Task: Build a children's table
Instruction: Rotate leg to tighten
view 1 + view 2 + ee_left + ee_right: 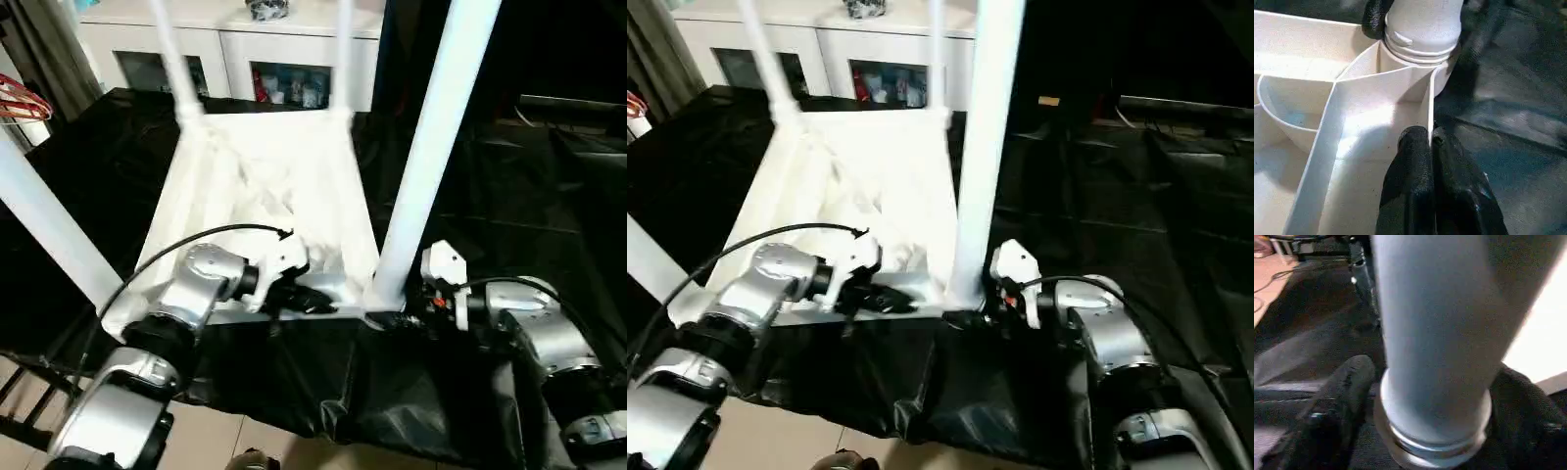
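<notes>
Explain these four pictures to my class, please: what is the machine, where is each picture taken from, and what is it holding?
A humanoid robot with two silver arms is building a children's table. Two pictures come from cameras in its head, looking down over its forearms; the other two come from a camera on each wrist.

The white table top lies upside down on a black sheet, so you see its ribbed underside. All four legs stand up from its corners.

The left gripper is shut, pinching the thin rim wall of the table top, probably to steady it. The right gripper has one black finger on each side of the base of the near right leg, just above its socket; it looks closed around the leg.

Behind stands a white cabinet with glass doors.
</notes>
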